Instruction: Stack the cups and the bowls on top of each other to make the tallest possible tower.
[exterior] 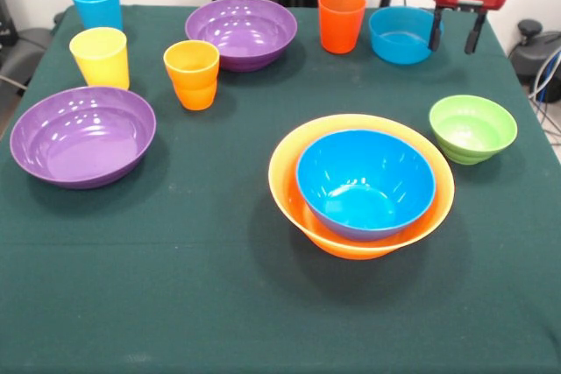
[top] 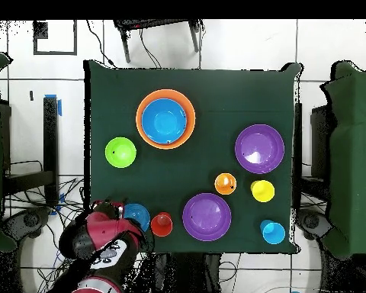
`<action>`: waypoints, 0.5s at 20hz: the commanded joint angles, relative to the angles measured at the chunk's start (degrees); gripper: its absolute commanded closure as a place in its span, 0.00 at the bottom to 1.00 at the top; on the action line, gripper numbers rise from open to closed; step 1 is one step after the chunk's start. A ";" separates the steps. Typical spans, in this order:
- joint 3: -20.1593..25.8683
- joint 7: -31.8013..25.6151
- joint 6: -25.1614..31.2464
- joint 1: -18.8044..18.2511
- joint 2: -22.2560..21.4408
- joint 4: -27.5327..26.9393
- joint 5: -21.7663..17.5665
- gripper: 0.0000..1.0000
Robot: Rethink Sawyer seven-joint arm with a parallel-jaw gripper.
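Note:
The large orange bowl (exterior: 287, 157) stands right of the table's middle with the deep blue bowl (exterior: 365, 183) nested in it; together they form the tower. My gripper (exterior: 453, 36) is open and empty, high at the far right, its fingers by the right rim of the translucent light blue bowl (exterior: 401, 35). The red-orange cup (exterior: 341, 20) stands left of that bowl. The small green bowl (exterior: 472, 127) sits at the right. Two purple bowls (exterior: 82, 135) (exterior: 241, 32) and the orange (exterior: 192, 74), yellow (exterior: 100, 56) and light blue (exterior: 96, 3) cups stand at the left.
In the overhead view the red arm head (top: 102, 225) partly covers the light blue bowl (top: 138, 216) at the table's edge nearest the robot. The nested orange bowl (top: 139, 120) and blue bowl (top: 165, 120) lie toward the far side. The green cloth covers the table.

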 commanded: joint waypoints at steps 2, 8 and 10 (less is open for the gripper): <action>3.36 9.64 -1.61 0.49 3.21 2.64 -0.88 0.00; 8.28 8.57 -0.63 -4.58 0.11 7.23 -5.31 0.00; 6.61 9.33 -1.13 -3.54 -0.61 7.70 -4.40 0.00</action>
